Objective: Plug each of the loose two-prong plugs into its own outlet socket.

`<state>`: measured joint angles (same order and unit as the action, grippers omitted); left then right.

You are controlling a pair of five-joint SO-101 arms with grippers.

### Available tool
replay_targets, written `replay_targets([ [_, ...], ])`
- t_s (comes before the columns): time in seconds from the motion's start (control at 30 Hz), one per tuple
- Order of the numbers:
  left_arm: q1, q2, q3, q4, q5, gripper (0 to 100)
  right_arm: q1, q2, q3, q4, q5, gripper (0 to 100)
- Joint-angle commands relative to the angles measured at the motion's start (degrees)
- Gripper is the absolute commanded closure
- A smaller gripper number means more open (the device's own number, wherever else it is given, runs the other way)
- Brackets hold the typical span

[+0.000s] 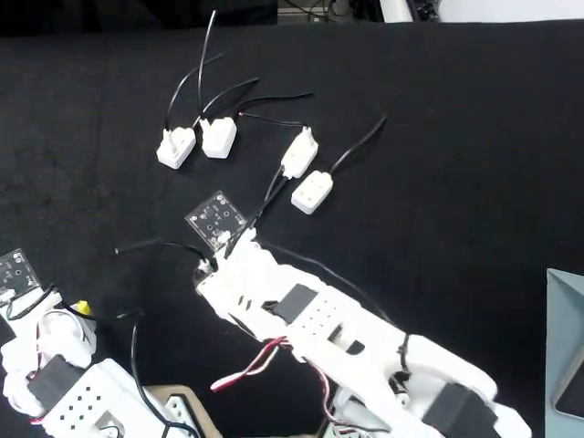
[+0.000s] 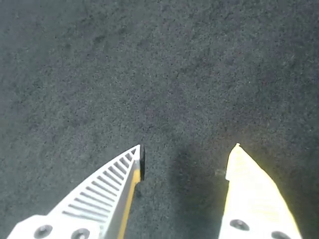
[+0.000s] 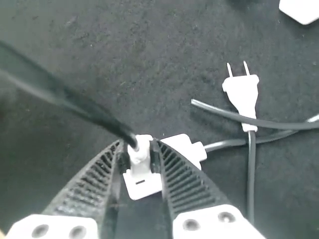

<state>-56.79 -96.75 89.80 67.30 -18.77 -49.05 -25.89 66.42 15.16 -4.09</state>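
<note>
The only print in view is a pattern of light dots on two dark square marker cards, one card lying mid-table just beyond the right gripper and a second card at the left edge. The right gripper's fingers are clamped tight on a small white plug, whose black cord runs away from it. The plug sits against a white socket block; the fingers hide whether its prongs are seated. The block's own cord leaves it just beside the fingers. Near that, a loose two-prong plug lies flat with its prongs bare and two cords crossing its tail. Toward the far edge lie four white cord ends in two close pairs, a left pair and a right pair, most of their thin cords trailing away from the right arm. The left gripper hangs over bare black cloth by the near-left corner, spread wide and holding nothing. The table is open toward its right edge, where a grey object sits.
</note>
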Motion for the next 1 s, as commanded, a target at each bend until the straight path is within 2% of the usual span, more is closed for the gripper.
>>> replay_targets([
  [0.0, -0.04, -0.35, -0.31, -0.88, 0.18, 72, 0.7, 2.51, -0.57, -2.02, 1.05, 98.7],
  [0.23, -0.04, -0.35, -0.31, -0.88, 0.18, 72, 0.62, 2.15, -1.19, 1.85, 1.14, 98.7],
  [0.43, -0.04, -0.35, -0.22, -0.88, 0.18, 72, 0.44, -4.7, -0.22, 6.95, 1.14, 98.7],
  [0.63, -0.04, -0.35, -0.22, -0.97, 0.18, 72, 0.35, -8.57, 2.42, 6.86, 1.14, 98.7],
  [0.97, -0.04, -0.35, -0.22, -0.97, 0.18, 72, -1.76, -4.18, 2.51, 3.78, 1.23, 98.7],
])
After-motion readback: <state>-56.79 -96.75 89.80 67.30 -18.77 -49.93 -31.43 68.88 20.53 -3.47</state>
